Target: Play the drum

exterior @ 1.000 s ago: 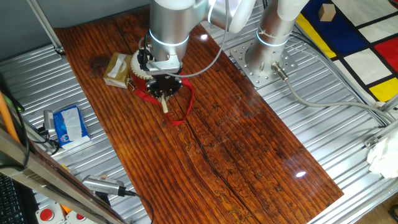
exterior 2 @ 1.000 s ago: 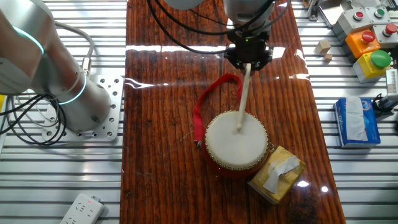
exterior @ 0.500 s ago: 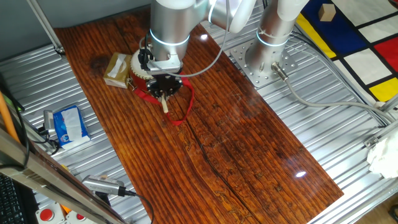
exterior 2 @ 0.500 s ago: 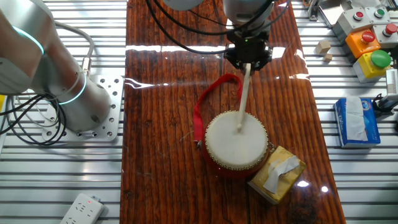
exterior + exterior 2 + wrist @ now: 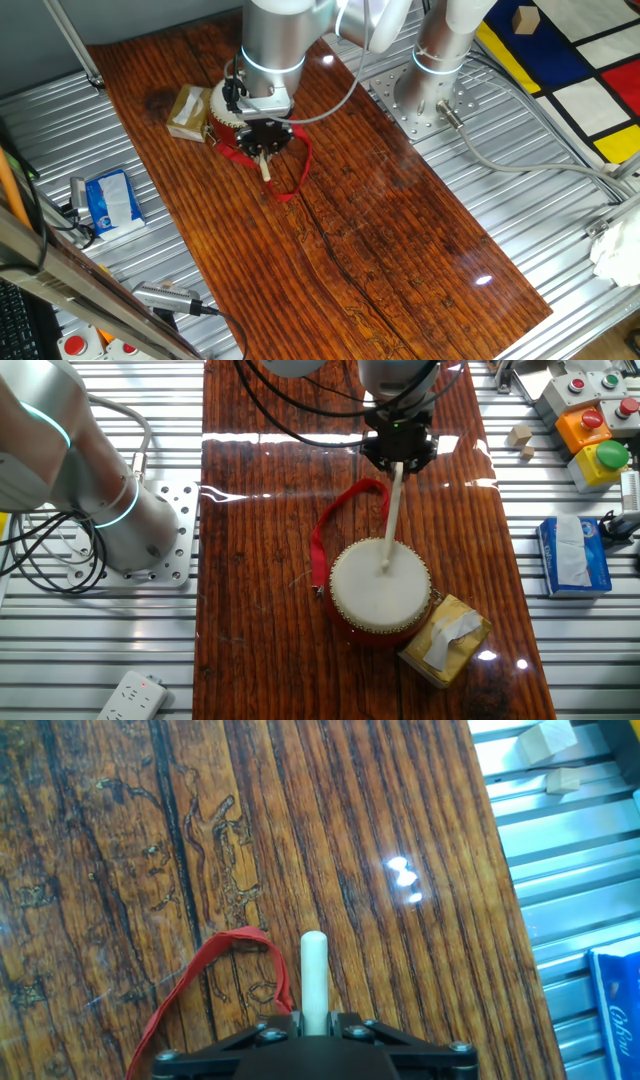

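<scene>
The drum (image 5: pixel 381 591), red-bodied with a cream-white skin, stands on the wooden table; in the one fixed view the drum (image 5: pixel 222 112) is mostly hidden behind my arm. Its red strap (image 5: pixel 325 532) loops on the table and shows in the hand view (image 5: pixel 205 970). My gripper (image 5: pixel 398 448) is shut on a thin light wooden stick (image 5: pixel 391 515), whose far tip rests on the drum skin. The gripper (image 5: pixel 264 137) holds the stick (image 5: pixel 264 168) with its short end poking out. In the hand view the gripper (image 5: pixel 314 1025) clamps the stick (image 5: pixel 314 975).
A tan cardboard box (image 5: pixel 445 639) touches the drum's side. A blue tissue pack (image 5: pixel 573 555) lies on the metal ribs at the right. Coloured push buttons (image 5: pixel 592 420) and wooden blocks (image 5: pixel 519 436) sit at the far corner. Another arm's base (image 5: pixel 120 520) stands at the left.
</scene>
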